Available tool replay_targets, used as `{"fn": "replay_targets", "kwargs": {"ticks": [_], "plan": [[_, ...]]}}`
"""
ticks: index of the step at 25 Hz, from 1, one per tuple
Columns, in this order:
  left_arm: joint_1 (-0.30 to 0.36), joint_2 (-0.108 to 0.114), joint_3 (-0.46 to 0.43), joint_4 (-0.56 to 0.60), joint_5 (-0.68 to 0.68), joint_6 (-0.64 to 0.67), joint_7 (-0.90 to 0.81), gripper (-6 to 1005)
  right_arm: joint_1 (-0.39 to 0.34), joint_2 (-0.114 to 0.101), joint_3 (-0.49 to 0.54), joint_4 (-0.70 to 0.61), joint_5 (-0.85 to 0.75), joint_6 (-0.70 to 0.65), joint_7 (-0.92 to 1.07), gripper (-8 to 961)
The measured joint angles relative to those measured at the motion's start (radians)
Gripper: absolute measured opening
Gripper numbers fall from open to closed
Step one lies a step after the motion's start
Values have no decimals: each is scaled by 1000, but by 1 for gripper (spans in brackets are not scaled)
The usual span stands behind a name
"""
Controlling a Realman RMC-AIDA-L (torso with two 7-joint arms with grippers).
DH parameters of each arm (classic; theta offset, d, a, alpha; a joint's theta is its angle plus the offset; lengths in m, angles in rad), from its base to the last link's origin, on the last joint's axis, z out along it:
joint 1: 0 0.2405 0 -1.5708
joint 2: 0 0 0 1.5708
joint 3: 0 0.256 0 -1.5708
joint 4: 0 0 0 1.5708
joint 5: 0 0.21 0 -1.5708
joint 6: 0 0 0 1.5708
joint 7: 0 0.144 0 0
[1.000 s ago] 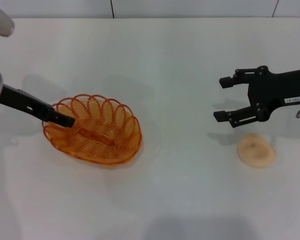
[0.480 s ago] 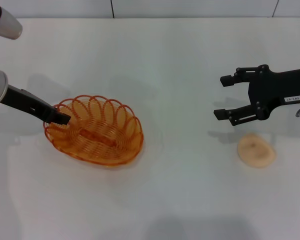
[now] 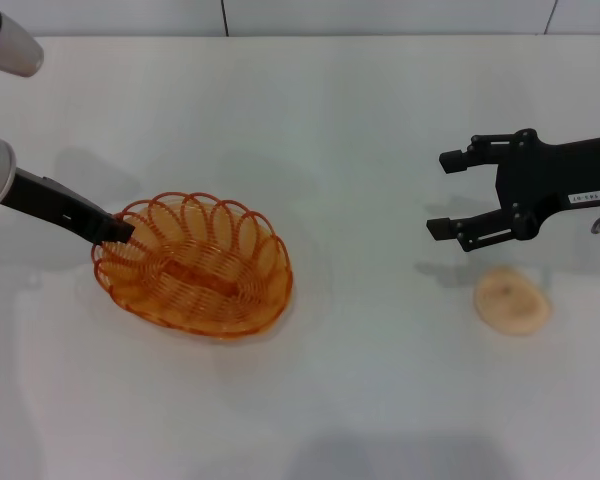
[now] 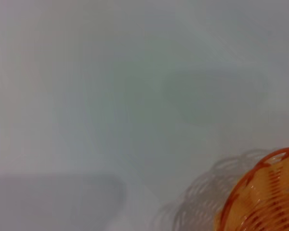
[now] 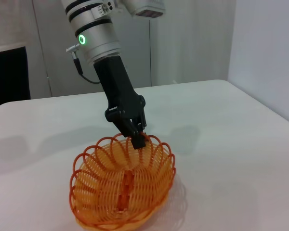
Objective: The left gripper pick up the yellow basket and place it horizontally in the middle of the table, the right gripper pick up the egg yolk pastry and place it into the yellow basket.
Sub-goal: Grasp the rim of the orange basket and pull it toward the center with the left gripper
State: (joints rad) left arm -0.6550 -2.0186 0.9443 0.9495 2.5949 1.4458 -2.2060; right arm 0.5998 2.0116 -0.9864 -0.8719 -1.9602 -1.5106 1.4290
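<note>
The yellow basket (image 3: 192, 268) lies on the white table (image 3: 360, 380), left of the middle, with its long axis running left to right. My left gripper (image 3: 120, 232) is at the basket's left rim and is shut on that rim. The right wrist view shows this gripper (image 5: 137, 139) pinching the rim at the far side of the basket (image 5: 123, 185). A corner of the basket (image 4: 265, 197) shows in the left wrist view. My right gripper (image 3: 440, 195) is open and empty, hovering at the right. The egg yolk pastry (image 3: 512, 302) lies on the table just in front of it.
The table's far edge meets a pale wall (image 3: 280, 15) at the back. In the right wrist view a person in dark clothes (image 5: 9, 72) stands beyond the table.
The basket has shifted slightly to the right and toward the front, now held by my left gripper at its rim. My right gripper and the pastry have not moved.
</note>
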Motion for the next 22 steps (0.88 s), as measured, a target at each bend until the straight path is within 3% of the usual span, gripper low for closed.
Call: {"fn": "replay_targets", "kwargs": {"ticks": [9,19,22], "plan": [[8,-8,-5,39,-30,39,-37,81,0,1,1,-6,0,-1,1,872],[25,-46,-1,178,-64,158,-182,75,5,-1,5,-9,0,5,-3,872],[23,-46,-3,185,-94,164,-233,75,7,-2,6,-9,0,5,-7,872]]}}
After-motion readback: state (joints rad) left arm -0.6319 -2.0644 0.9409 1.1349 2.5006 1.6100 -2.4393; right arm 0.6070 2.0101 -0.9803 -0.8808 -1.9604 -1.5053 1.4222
